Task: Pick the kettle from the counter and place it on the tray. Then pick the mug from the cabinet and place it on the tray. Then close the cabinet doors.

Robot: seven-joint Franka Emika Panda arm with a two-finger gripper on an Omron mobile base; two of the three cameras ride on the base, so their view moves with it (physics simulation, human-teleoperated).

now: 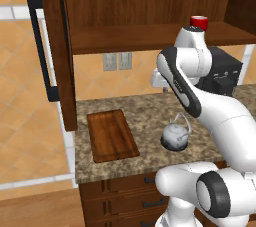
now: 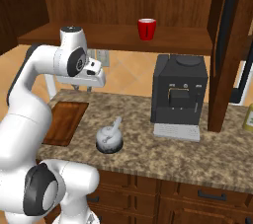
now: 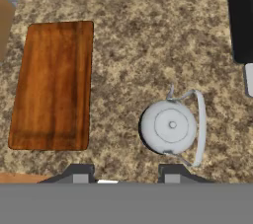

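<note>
Gripper up high, kettle not grabbed yet

Kettle [image 3: 169, 128] sits on the counter [image 3: 143, 45] right of the tray [image 3: 52, 85], below and slightly right of the gripper [image 3: 123, 174], whose fingers are spread, pinching nothing; handle [image 3: 200, 124] on the kettle's right.

So the speckled granite counter [image 1: 150, 108] has several things sitting right on it, among them the reddish wooden tray [image 1: 111, 135] lying flat toward the left end, the little silvery kettle [image 1: 176, 135] upright near the middle, apart from the tray, and the big black coffee machine [image 2: 178, 94] further right. Up above, the cabinet shelf [image 2: 118, 39] carries the red mug [image 2: 147, 29], standing upright.
</note>
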